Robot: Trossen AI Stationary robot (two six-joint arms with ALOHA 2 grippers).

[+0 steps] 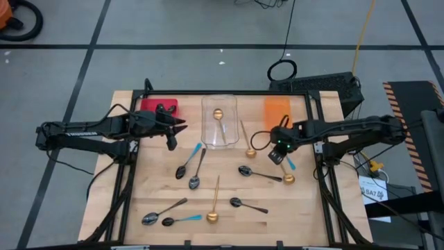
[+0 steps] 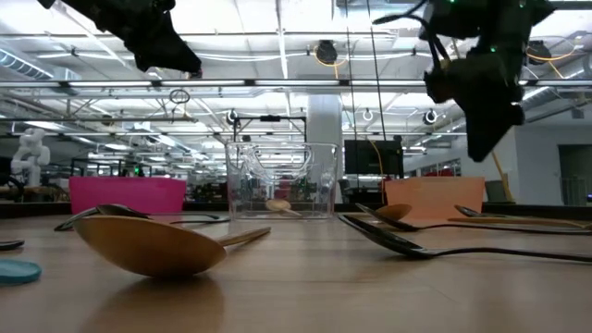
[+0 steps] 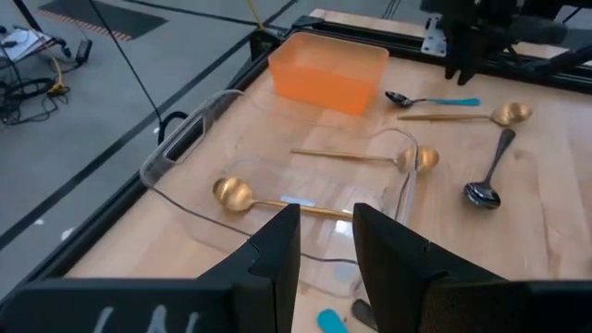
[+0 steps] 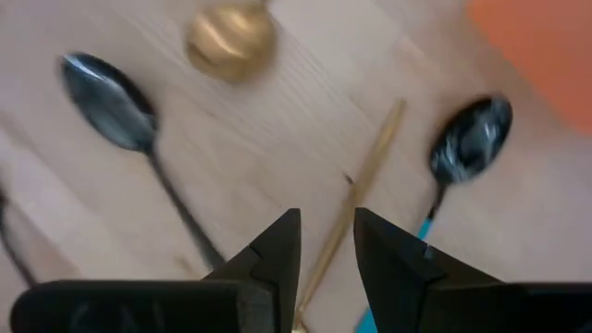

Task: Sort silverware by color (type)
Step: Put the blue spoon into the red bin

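A: Where do the claws hang?
B: Left gripper (image 1: 173, 142) above the table's (image 1: 298, 208) far-left part, by the clear tray (image 1: 219, 121); right gripper (image 1: 276, 155) over the spoons by the orange bin. Both slightly spread, pinching nothing

A: And the silverware?
B: One gold spoon (image 1: 218, 114) in the tray; other spoons (image 1: 196, 171) scattered mid-table to the near edge, bare wood between

I have both arms reaching in over the table from opposite sides, raised above the surface. My left gripper (image 1: 173, 142) hangs with its fingers (image 3: 277, 254) narrowly parted, holding nothing. My right gripper (image 1: 276, 157) points down, fingers (image 4: 277, 250) likewise slightly apart and empty.
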